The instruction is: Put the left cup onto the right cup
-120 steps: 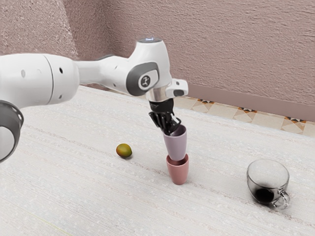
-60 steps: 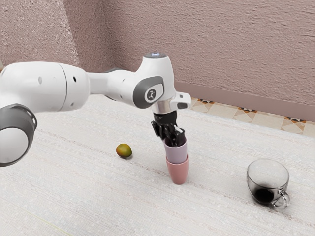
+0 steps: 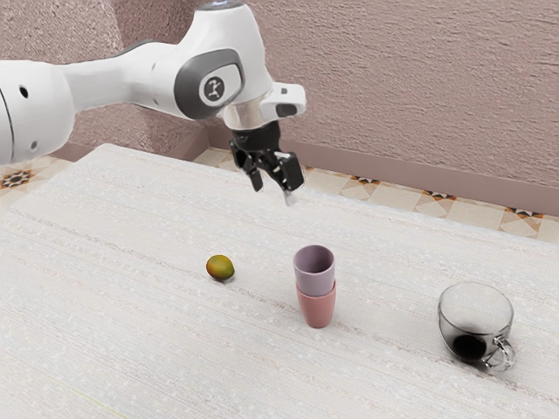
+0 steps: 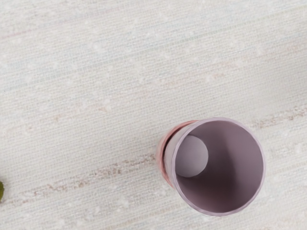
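Note:
A mauve cup (image 3: 314, 269) sits upright, nested inside a pink cup (image 3: 316, 307) on the pale table (image 3: 131, 332). My gripper (image 3: 274, 181) hangs open well above the stack, up and toward the exterior view's left of it, with nothing between its fingers. From the hand's camera I look down into the mauve cup (image 4: 218, 165); a sliver of the pink cup's rim (image 4: 163, 151) shows at its side.
A small green-yellow fruit (image 3: 220, 267) lies on the table, toward the exterior view's left of the stack. A dark glass mug (image 3: 476, 327) stands upright at the exterior view's right. A textured wall stands behind the table.
The mauve cup went down into the pink cup. My gripper let go of it, then rose up and toward the exterior view's left.

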You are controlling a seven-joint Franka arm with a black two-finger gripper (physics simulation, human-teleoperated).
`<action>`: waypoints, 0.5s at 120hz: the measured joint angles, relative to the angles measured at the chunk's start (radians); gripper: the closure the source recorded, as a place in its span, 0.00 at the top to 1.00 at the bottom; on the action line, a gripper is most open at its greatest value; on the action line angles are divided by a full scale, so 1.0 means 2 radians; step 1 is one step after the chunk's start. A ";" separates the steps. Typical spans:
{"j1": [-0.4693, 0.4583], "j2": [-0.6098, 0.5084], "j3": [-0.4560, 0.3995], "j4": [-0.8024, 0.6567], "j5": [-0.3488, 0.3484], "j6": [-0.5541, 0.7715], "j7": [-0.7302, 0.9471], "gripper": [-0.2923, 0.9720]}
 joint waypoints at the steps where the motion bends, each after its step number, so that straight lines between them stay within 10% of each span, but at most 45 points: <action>1: 0.002 -0.002 0.002 0.000 0.001 -0.002 0.000 0.74; 60: 0.019 -0.042 0.079 0.031 0.022 -0.077 0.028 0.77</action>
